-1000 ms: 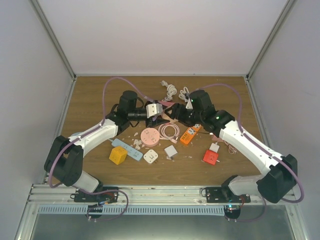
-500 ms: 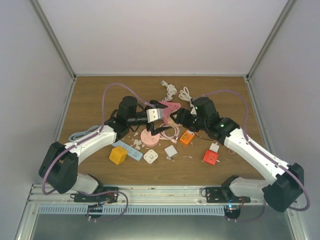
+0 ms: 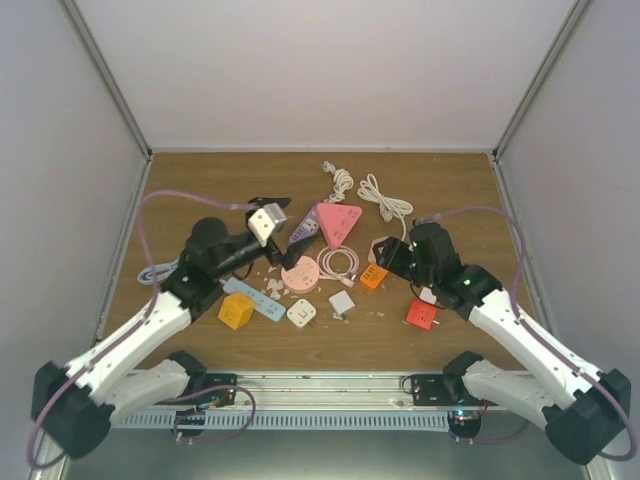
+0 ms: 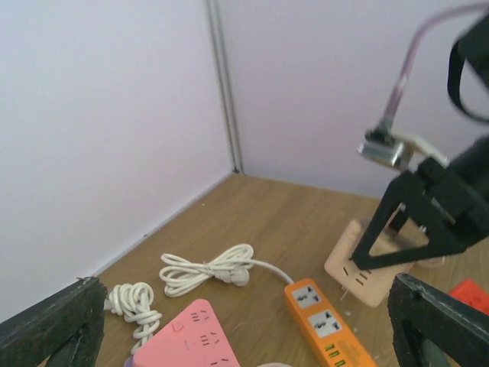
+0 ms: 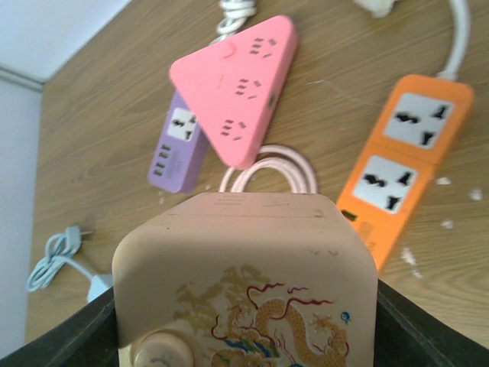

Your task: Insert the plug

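My right gripper (image 5: 244,313) is shut on a beige cube adapter (image 5: 244,267) with a dragon picture. It holds the adapter above the table, over the far end of the orange power strip (image 5: 401,164). In the top view the right gripper (image 3: 385,255) hovers by that strip (image 3: 375,272). The left wrist view shows the adapter (image 4: 374,264) held off the wood with metal prongs underneath. My left gripper (image 3: 288,220) is wide open and empty, raised left of the pink triangular strip (image 3: 335,222). Its fingers (image 4: 53,325) frame that strip (image 4: 191,340).
A purple strip (image 5: 179,145), a round pink socket (image 3: 300,273) and a pink cable loop (image 3: 340,265) lie mid-table. A blue strip (image 3: 255,298), yellow cube (image 3: 236,310), white cube (image 3: 302,313), white plug (image 3: 342,302) and red cube (image 3: 421,314) lie nearer. White cables (image 3: 385,197) lie behind.
Both arms have drawn back from the table's middle. The left gripper moved left and up, open. The right gripper moved right and nearer with the beige adapter. The pink triangular strip now shows.
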Robot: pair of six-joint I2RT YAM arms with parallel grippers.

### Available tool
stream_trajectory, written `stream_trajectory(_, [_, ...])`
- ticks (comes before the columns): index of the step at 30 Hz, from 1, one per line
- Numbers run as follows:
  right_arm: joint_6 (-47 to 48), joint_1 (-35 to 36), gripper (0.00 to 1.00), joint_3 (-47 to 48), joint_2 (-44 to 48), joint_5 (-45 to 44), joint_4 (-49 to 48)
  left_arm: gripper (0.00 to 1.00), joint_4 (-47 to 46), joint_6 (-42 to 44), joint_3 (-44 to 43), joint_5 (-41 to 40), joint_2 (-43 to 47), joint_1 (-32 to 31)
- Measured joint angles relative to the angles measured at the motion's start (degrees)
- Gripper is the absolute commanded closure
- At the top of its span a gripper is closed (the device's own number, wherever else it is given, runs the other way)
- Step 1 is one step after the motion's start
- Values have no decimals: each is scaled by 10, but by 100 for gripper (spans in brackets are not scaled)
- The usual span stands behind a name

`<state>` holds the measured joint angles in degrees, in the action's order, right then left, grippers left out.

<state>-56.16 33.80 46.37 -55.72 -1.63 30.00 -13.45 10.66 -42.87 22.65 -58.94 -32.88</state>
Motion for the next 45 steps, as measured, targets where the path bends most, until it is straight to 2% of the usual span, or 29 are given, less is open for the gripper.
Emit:
stream_trajectory(5, [23, -36, 56, -20, 21, -10, 10, 1, 41, -113, 22, -69, 110, 0])
stream_trajectory(8, [39, -55, 56, -20, 13, -7, 9, 1, 65, -168, 31, -111, 130, 0])
stream_trajectory(11, [49, -71, 56, -16, -19, 10, 3, 1, 83, -213, 31, -141, 115, 0])
stream_trajectory(16, [60, -94, 55, 37, -132, 44, -10, 1, 98, -258, 21, -140, 27, 4])
stream_trajectory(22, [69, -117, 55, 127, -249, 71, -31, 1, 129, -251, -23, -120, -49, 5])
stream_trajectory(33, [51, -139, 54, 261, -427, 136, -44, 1, 129, -202, -38, -99, -52, 5])
stream_trajectory(45, [-12, -142, 57, 347, -495, 135, -38, 1, 133, -202, -38, -114, -50, 7])
